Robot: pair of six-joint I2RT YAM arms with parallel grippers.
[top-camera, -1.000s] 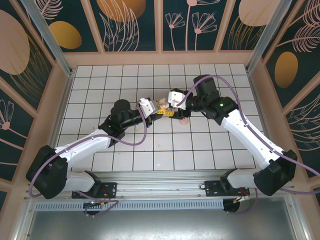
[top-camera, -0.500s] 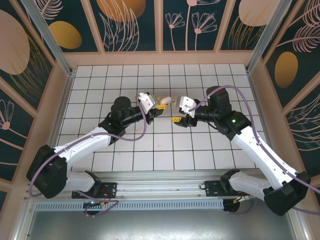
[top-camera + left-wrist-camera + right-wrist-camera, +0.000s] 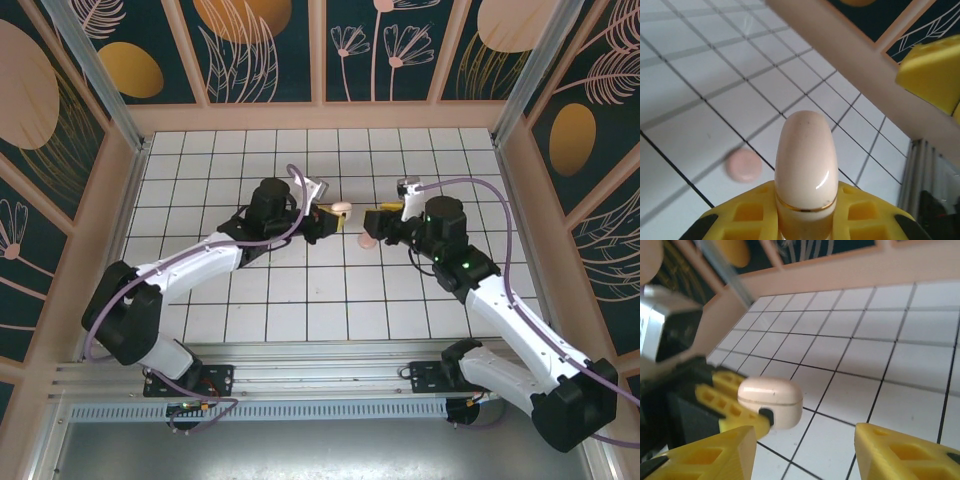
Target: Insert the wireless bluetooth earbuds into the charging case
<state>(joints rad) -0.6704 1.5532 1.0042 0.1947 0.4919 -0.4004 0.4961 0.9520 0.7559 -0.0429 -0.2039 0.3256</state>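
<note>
The charging case (image 3: 340,208) is a cream, rounded shell with a thin gold seam, and it looks closed. My left gripper (image 3: 325,214) is shut on it and holds it above the tiles. In the left wrist view the charging case (image 3: 806,155) sticks out from between the yellow fingers (image 3: 735,220). My right gripper (image 3: 384,222) stands open a short way to the right, facing the case. In its own view the charging case (image 3: 771,399) hangs just beyond the right gripper (image 3: 805,440), untouched. The earbuds are hidden.
A round pink disc (image 3: 367,240) lies flat on the white tiled floor (image 3: 300,290) below and between the two grippers; the disc (image 3: 743,164) also shows past the case in the left wrist view. Wooden walls (image 3: 320,115) ring the floor.
The right gripper has drawn back to the right from near the case, now a little less open. The left gripper has swung right and turned, still carrying the case. The pink disc has stayed put.
</note>
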